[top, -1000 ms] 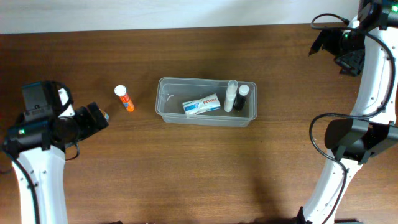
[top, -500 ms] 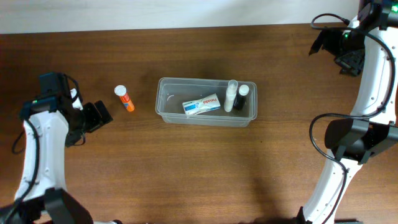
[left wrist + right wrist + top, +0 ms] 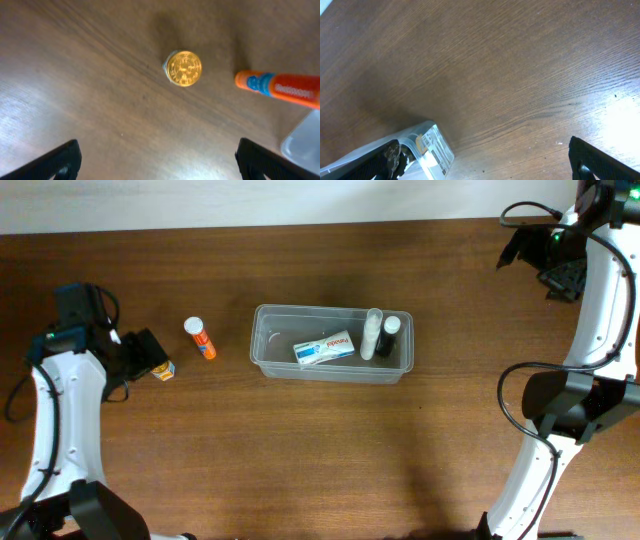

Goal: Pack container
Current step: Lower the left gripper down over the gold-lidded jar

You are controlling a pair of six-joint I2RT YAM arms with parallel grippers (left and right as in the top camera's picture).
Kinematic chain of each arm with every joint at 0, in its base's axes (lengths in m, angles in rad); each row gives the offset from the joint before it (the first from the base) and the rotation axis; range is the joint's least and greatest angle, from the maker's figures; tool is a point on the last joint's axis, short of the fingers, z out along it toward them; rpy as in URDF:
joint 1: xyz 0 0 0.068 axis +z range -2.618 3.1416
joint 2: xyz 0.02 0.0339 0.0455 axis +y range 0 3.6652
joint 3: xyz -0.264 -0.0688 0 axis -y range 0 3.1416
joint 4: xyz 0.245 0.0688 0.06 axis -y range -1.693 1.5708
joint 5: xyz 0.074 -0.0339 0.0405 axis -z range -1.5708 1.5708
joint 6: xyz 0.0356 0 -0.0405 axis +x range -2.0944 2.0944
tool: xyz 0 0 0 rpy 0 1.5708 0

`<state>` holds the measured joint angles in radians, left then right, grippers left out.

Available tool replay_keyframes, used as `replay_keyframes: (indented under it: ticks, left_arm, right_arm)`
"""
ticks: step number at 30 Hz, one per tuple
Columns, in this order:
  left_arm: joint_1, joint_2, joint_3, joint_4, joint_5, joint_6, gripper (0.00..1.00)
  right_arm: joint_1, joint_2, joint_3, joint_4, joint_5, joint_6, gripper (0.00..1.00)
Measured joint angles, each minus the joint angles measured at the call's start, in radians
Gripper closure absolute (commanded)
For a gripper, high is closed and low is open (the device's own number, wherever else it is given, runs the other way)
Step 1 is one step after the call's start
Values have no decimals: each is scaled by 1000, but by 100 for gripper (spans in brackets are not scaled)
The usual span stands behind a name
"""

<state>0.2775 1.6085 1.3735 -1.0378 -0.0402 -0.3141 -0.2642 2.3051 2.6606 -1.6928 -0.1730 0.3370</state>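
- Mid-bench (image 3: 300, 440): container (image 3: 272, 352), holding box (image 3: 325, 348) and two bottles (image 3: 372, 333).
- Left gripper (image 3: 159, 164): spread wide, empty, near gold-topped item (image 3: 184, 68) and orange tube (image 3: 287, 89).
- Right gripper (image 3: 485, 167): spread wide, empty.

Left gripper (image 3: 159, 161) splayed wide, pointing down; right gripper (image 3: 486, 161) — likewise — splayed.

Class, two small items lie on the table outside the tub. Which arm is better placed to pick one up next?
Left. Its open hand hovers close to the small gold-topped item, with the orange tube just beside it. The right hand is at the far corner, beyond the container.
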Motion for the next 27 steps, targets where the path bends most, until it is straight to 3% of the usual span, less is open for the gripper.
replay_keyframes:
  ticks: [7, 27]
  left_arm:
    - [0, 60, 186, -153, 5, 5, 0]
    - [5, 105, 192, -141, 82, -31, 0]
  right_arm:
    - [0, 0, 0, 0, 0, 0, 2]
    - [0, 0, 0, 0, 0, 0, 2]
